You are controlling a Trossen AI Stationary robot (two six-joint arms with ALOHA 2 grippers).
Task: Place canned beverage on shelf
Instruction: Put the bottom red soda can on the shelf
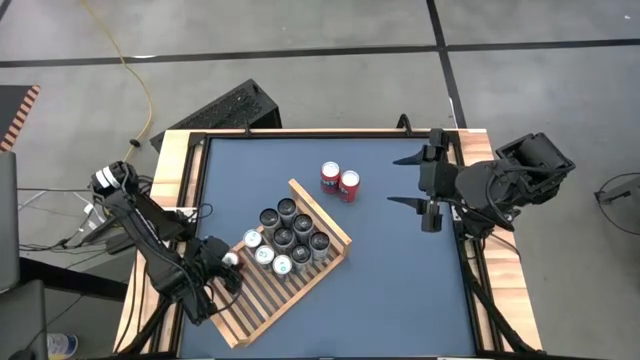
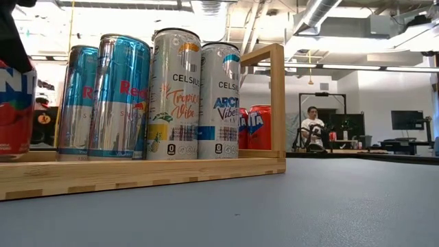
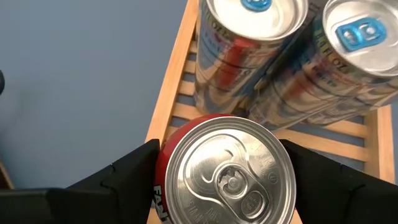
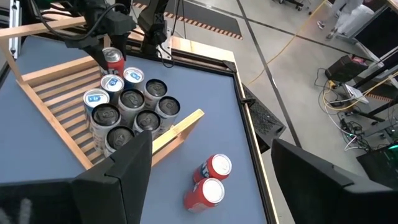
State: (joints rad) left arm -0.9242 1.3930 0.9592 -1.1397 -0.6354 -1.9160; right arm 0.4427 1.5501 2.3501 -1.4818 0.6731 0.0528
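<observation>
Now red can (image 3: 227, 171) gripped in left hand (image 3: 224, 180), over shelf (image 3: 171, 93)

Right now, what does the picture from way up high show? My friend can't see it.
Looking straight down, the left gripper holds a red can over the wooden shelf, next to a bunch of cans already standing on it. Two more red cans wait on the blue table. The right gripper hangs near the table's right edge, its fingers open.

The high view looks straight down on the whole counter (image 1: 400, 270). The low view sits at counter level, close to the shelf (image 2: 137, 171). Both wrist views also show that shelf.
</observation>
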